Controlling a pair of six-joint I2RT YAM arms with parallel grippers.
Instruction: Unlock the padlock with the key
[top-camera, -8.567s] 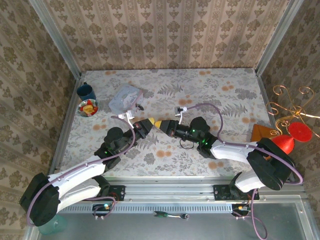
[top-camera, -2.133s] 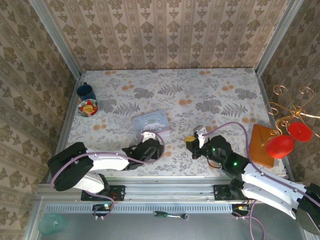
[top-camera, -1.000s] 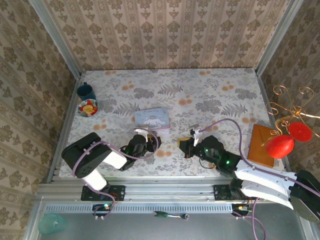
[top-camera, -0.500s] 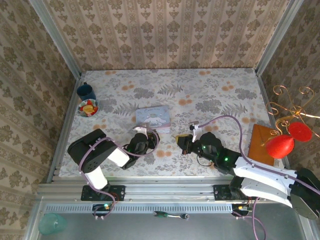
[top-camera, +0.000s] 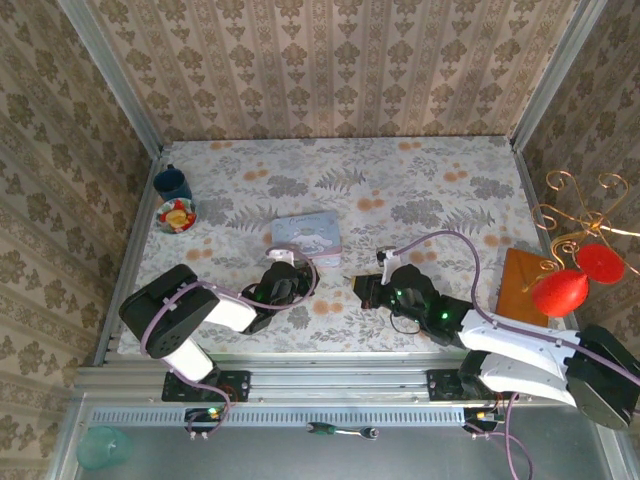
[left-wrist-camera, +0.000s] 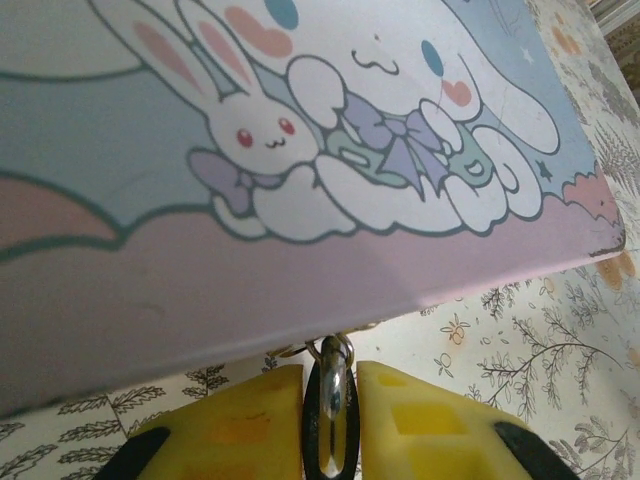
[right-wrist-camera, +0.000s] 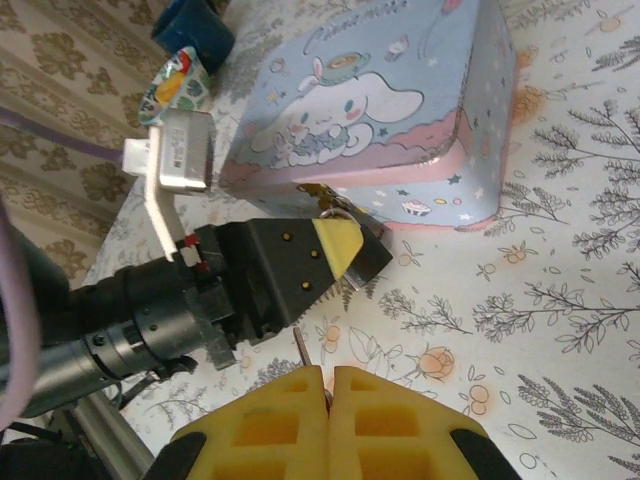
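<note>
The 2 arms reach in from the near edge of a floral-patterned table (top-camera: 430, 180), their grippers facing each other with a gap of bare table between them.

On the right, the right gripper (right-wrist-camera: 328, 374) has its 2 yellow foam-padded fingers (right-wrist-camera: 270, 405) pressed almost together. They pinch a thin dark metal key (right-wrist-camera: 300, 348), whose blade sticks out from between the tips. The blade points toward the black side of the left gripper and is apart from the lock.

On the left, the left gripper (left-wrist-camera: 330, 372) has its yellow pads (left-wrist-camera: 250, 410) clamped on a small dark metal padlock (left-wrist-camera: 331, 425), held edge-on. A small ring at the lock's top sits just below the edge of the tin.

Just beyond both grippers lies a flat rectangular tin (top-camera: 306, 238) with a pale blue and pink lid showing cartoon rabbits. The padlock is right at its near pink edge; whether they touch, I cannot tell.

Further back at the table's left edge are a small bowl of colourful pieces (top-camera: 177, 215) and, behind it, a dark blue mug (top-camera: 172, 184). A flat orange-brown board (top-camera: 518, 283) lies at the right edge.
</note>
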